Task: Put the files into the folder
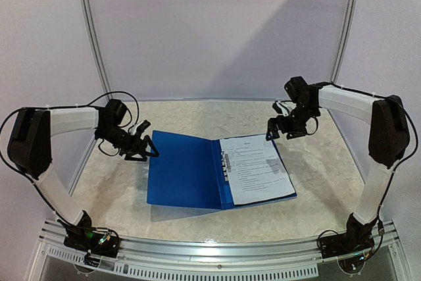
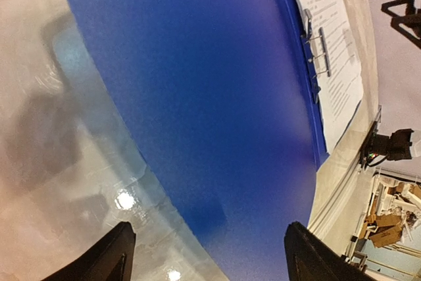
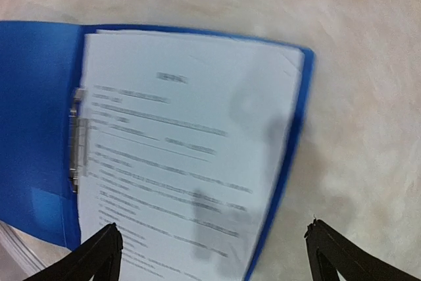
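Observation:
The blue folder (image 1: 184,170) lies open flat on the table, its left cover bare. The files (image 1: 256,168), white printed sheets, lie on its right half beside the metal clip (image 1: 227,164). My left gripper (image 1: 146,149) hovers open at the folder's left edge, empty; in the left wrist view the folder (image 2: 217,97) crosses the frame diagonally, with the files (image 2: 332,51) at upper right. My right gripper (image 1: 280,127) hangs open above the folder's far right corner, holding nothing. In the right wrist view the files (image 3: 191,156) lie in the folder (image 3: 33,129) under the clip (image 3: 77,139).
The table (image 1: 316,182) has a mottled beige top. A metal rail (image 1: 217,245) runs along the near edge, where both arm bases are bolted. White walls close in the back and sides.

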`<control>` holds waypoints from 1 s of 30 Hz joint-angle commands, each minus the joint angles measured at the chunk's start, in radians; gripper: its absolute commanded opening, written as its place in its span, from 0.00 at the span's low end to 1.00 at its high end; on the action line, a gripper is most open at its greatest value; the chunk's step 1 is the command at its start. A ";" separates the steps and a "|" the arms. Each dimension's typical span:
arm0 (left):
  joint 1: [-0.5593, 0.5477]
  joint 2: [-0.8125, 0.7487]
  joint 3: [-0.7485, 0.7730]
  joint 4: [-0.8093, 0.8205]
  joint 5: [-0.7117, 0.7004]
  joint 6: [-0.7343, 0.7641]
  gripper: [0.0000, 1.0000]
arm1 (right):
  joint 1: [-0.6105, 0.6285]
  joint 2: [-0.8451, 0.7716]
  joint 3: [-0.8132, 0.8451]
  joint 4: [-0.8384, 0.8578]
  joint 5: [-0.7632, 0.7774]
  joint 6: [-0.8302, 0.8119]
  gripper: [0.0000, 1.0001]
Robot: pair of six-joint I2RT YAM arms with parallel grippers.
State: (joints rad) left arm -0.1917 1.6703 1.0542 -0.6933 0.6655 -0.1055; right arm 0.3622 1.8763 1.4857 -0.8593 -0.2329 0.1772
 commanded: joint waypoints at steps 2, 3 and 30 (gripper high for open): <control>-0.003 -0.022 0.001 0.012 0.002 0.000 0.80 | 0.208 -0.131 -0.061 0.370 0.026 -0.165 0.99; -0.002 -0.025 0.000 0.015 0.002 -0.002 0.80 | 0.216 -0.147 -0.087 0.458 -0.050 -0.166 0.99; -0.003 -0.037 -0.033 0.050 0.000 -0.032 0.68 | 0.312 0.419 0.297 0.394 -0.153 0.032 0.51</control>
State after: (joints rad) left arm -0.1917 1.6367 1.0340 -0.6662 0.6651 -0.1291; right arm 0.6697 2.2654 1.7622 -0.4042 -0.3687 0.2089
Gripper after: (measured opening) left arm 0.681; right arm 0.482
